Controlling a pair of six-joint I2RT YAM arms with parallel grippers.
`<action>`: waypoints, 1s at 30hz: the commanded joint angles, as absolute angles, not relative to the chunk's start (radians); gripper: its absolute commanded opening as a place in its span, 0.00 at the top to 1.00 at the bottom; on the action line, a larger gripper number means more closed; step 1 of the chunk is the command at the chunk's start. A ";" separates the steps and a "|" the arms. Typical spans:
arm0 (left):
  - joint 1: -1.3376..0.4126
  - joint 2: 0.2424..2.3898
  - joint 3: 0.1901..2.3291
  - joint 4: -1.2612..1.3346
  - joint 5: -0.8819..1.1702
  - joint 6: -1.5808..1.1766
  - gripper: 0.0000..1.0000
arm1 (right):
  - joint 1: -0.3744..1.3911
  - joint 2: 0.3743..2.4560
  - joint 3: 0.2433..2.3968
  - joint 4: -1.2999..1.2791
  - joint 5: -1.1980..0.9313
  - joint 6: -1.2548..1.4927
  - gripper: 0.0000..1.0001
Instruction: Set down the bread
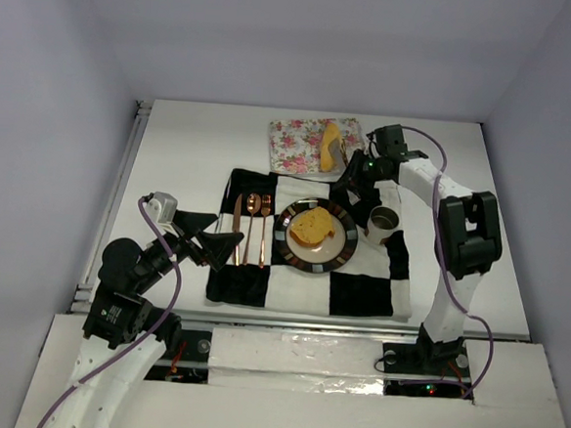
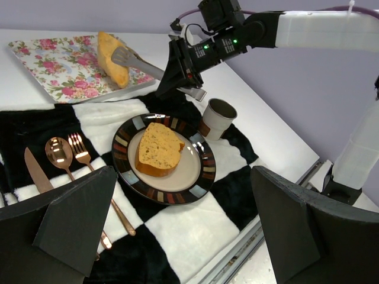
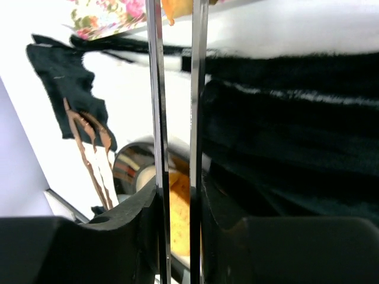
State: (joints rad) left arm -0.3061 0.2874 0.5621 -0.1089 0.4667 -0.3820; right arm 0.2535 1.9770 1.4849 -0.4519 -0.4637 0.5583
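Croissant [image 2: 112, 58] lay on tray [image 2: 41, 59]; slice [image 2: 159, 149] on plate [image 2: 204, 168]. Right gripper [image 3: 177, 198] squeezed tongs [image 2: 145, 68] against croissant, probably to lift it. Left gripper [image 2: 183, 225] hovered idle, jaws wide.

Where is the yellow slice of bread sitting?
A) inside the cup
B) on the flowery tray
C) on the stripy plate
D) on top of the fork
C: the slice lies flat on the plate. The bread on the flowery tray is the croissant, pinched by the tongs that the right gripper holds.
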 commanded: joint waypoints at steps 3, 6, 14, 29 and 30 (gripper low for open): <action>-0.310 0.295 0.555 -0.064 0.469 -0.377 0.01 | 0.250 1.783 1.437 -0.391 -0.502 0.554 0.79; -0.310 0.293 0.555 -0.064 0.469 -0.377 0.01 | 0.290 1.650 1.338 -0.393 -0.502 0.539 0.79; -0.310 0.295 0.554 -0.063 0.472 -0.376 0.01 | 0.509 1.240 0.935 -0.411 -0.419 0.618 0.79; -0.310 0.308 0.554 -0.066 0.465 -0.380 0.01 | 0.698 0.957 0.607 -0.408 -0.293 0.804 0.78; -0.310 0.310 0.555 -0.067 0.463 -0.379 0.01 | 0.698 0.959 0.614 -0.407 -0.291 0.801 0.77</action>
